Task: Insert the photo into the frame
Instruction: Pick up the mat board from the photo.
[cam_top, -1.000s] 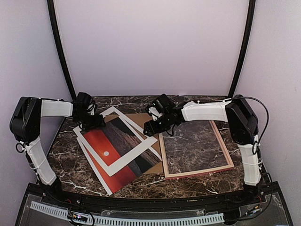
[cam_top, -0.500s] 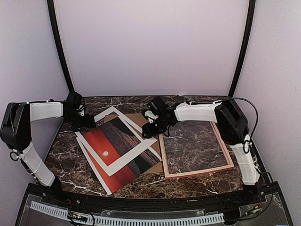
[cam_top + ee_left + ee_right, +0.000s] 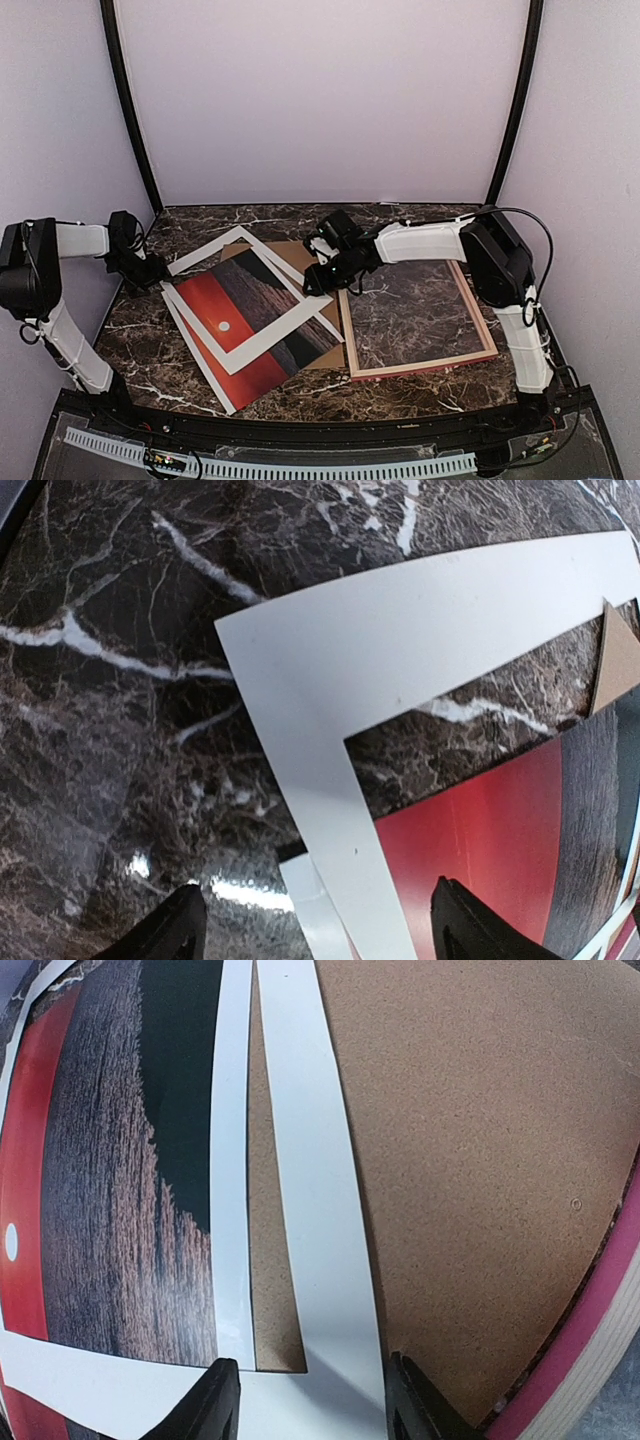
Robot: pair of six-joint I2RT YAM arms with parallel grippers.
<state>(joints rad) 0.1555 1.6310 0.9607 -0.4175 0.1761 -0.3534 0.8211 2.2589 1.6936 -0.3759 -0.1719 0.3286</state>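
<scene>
First, right gripper (image 3: pixel 312 1400): fingers (image 3: pixel 215 1405) apart, straddling a white strip (image 3: pixel 320 1210) lying on the cardboard backing board (image 3: pixel 470 1140); contact cannot be told. Just left of these fingers lies the photo (image 3: pixel 100 1210), face up; to their right, the frame (image 3: pixel 590 1345), its pink rail showing, the photo outside it. Left gripper (image 3: pixel 322 935): fingers (image 3: pixel 175 930) wide apart, gripping nothing, over a white mat (image 3: pixel 400 630) corner on the marble table (image 3: pixel 120 730).

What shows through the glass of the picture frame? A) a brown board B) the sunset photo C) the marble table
C: the frame has only the dark marble table showing through its glass, and the photo lies off to its left.
</scene>
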